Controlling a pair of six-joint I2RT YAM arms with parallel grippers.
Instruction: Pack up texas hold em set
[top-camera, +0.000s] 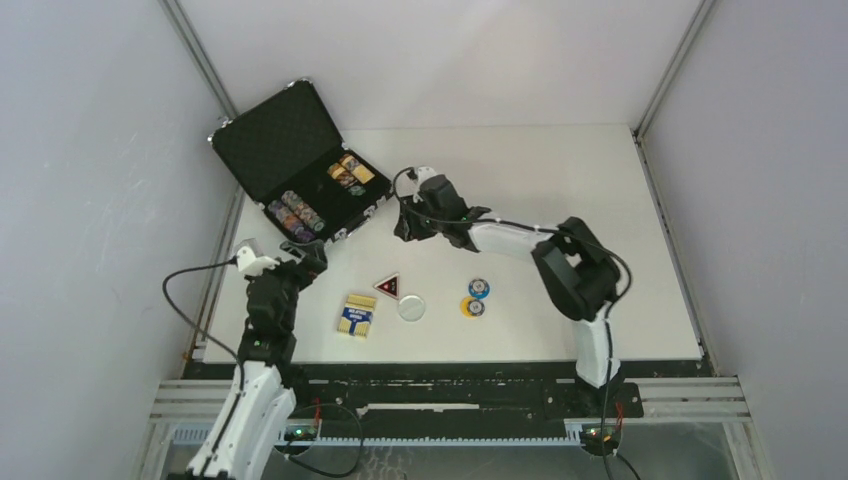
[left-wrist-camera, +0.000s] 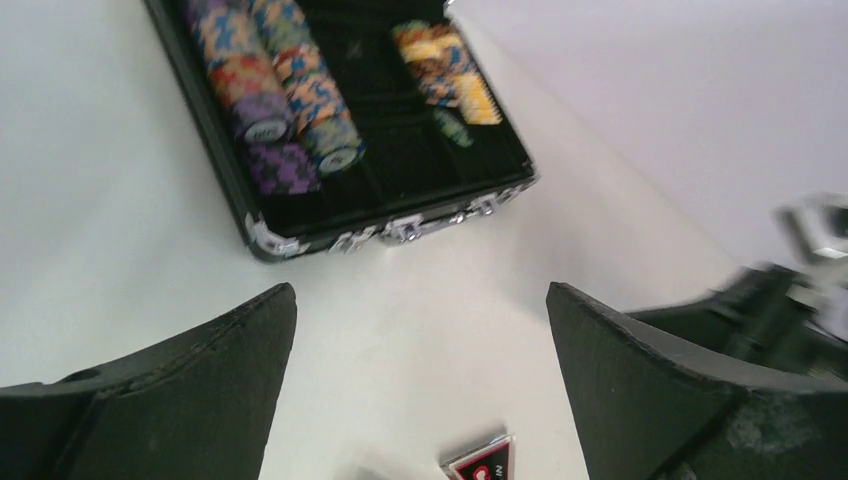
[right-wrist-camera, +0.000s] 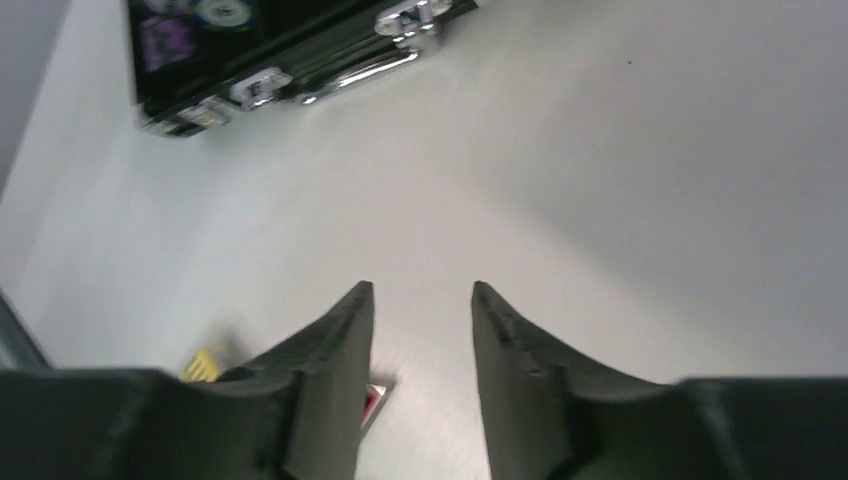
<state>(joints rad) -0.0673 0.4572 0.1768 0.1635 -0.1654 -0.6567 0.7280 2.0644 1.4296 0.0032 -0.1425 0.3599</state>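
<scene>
Left gripper (left-wrist-camera: 420, 290) fingers wide, right gripper (right-wrist-camera: 421, 290) fingers parted, both empty; mid-packing. Next, likely: left gripper works on briefcase (top-camera: 278, 135).

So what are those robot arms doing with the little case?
Two robot arms are packing a poker set. The small black silver-edged briefcase lies open with multicoloured poker chips inside. The yellow-blue card box, red-black triangular token, white round disc, blue disc and yellow disc lie on the table. The left gripper and right gripper are open and empty.
</scene>
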